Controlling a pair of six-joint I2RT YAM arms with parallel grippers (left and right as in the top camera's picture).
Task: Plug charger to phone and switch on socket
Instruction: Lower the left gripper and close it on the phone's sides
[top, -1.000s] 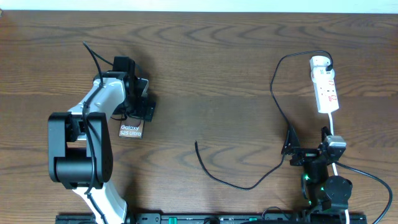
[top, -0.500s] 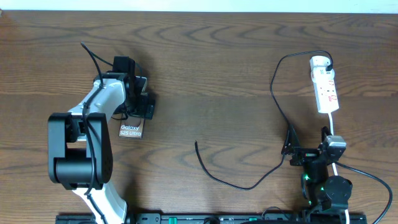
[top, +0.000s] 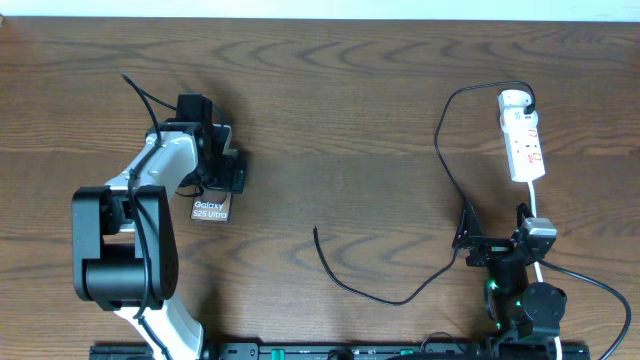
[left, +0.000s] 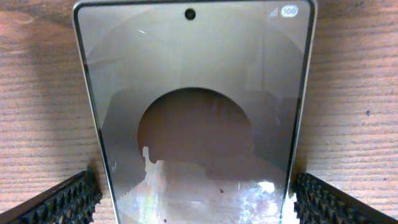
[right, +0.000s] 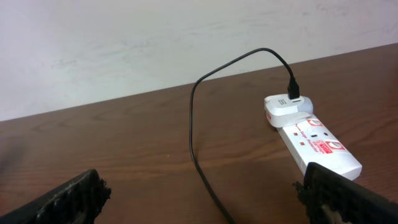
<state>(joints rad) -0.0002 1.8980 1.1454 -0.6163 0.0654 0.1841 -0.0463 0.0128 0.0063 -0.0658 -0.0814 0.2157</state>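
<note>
The phone (top: 211, 208) lies flat on the wooden table at the left, its "Galaxy" end showing below my left gripper (top: 218, 170). In the left wrist view the phone (left: 196, 93) fills the frame. My left gripper (left: 199, 205) is open, one finger on each side of the phone's long edges. The charger (top: 400, 298), a thin black cable, runs from a white adapter (top: 515, 99) on the socket (top: 526, 145) to a loose tip (top: 316, 231) mid-table. My right gripper (top: 493, 228) is open and raised, facing the socket (right: 318, 144), with the charger (right: 193, 124) passing between its fingers.
The socket's white cord (top: 590, 285) trails toward the right front edge. Both arm bases stand at the front edge. Bare wood lies between the phone and the cable tip. A pale wall (right: 155, 37) rises behind the table.
My left arm has shifted slightly toward the front left over the phone. The right arm, cable and socket have not moved.
</note>
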